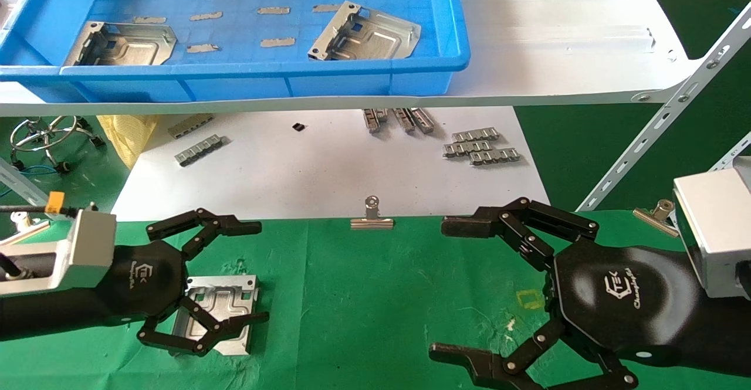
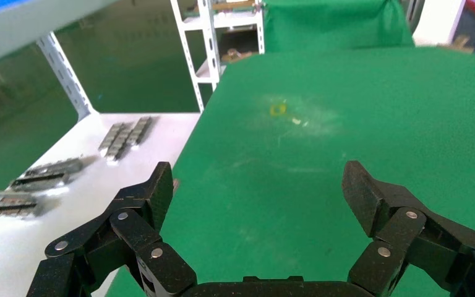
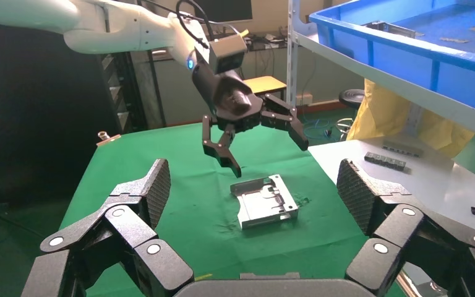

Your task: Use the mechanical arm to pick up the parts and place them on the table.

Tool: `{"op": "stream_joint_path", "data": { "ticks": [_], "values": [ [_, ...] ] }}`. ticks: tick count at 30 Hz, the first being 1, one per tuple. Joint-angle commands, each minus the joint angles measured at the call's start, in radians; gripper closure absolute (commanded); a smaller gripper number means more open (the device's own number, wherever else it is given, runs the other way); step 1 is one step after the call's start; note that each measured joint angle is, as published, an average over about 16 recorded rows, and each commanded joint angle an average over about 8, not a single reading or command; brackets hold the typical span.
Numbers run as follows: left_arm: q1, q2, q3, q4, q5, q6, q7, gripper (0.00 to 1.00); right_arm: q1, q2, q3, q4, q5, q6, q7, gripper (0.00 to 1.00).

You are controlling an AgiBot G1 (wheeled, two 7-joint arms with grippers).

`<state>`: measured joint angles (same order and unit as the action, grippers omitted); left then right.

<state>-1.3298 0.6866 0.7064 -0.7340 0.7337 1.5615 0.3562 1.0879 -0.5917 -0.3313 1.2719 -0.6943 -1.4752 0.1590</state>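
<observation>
- Blue bin point(image 1: 375, 79) on the white shelf point(image 1: 557, 56), tan tape bits point(image 1: 276, 10) stuck to its floor.
- Ribbed grey strips point(image 1: 481, 146) lying in clusters on the white board point(image 1: 328, 173).
- Yellow bag point(image 1: 126, 135) just beside the board's left edge.
- Small black piece point(image 1: 298, 126) on the board.

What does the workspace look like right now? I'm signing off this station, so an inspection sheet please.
Surface: green table, wrinkled, with a yellow square mark.
Job's things: one part lies flat on the cloth; two parts remain in the blue bin.
Clutter: ribbed grey strips and a small black piece on the white board; tan tape pieces in the bin; binder clips on the table edge.
Grippers: left gripper open, raised above the placed part, not touching; right gripper open, empty, over the cloth.
Cables: blue cable at far left.
Surroundings: white shelf, yellow bag.
</observation>
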Motion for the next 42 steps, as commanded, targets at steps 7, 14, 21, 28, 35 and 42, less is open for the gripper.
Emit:
{"op": "stream_joint_path", "data": {
  "ticks": [7,14,21,28,35,42],
  "values": [
    [0.058,-0.017,-0.097,-0.125,-0.001,-0.015,-0.123,0.00,0.000,0.000,0.000,0.000,0.000,0.000,0.000,0.00],
    [0.109,-0.032,-0.182,-0.234,-0.001,-0.028,-0.232,0.00,0.000,0.000,0.000,0.000,0.000,0.000,0.000,0.00],
    [0.159,-0.047,-0.267,-0.344,-0.002,-0.041,-0.340,0.00,0.000,0.000,0.000,0.000,0.000,0.000,0.000,0.00],
    [0.210,-0.062,-0.351,-0.453,-0.003,-0.054,-0.448,0.00,0.000,0.000,-0.001,0.000,0.000,0.000,0.000,0.00],
    [0.255,-0.075,-0.426,-0.550,-0.003,-0.065,-0.541,0.00,0.000,0.000,-0.001,0.000,0.001,0.000,0.000,0.00],
    [0.270,-0.080,-0.451,-0.583,-0.004,-0.069,-0.562,0.00,0.000,0.000,-0.001,0.000,0.001,0.001,0.000,0.00]
  ]
}}
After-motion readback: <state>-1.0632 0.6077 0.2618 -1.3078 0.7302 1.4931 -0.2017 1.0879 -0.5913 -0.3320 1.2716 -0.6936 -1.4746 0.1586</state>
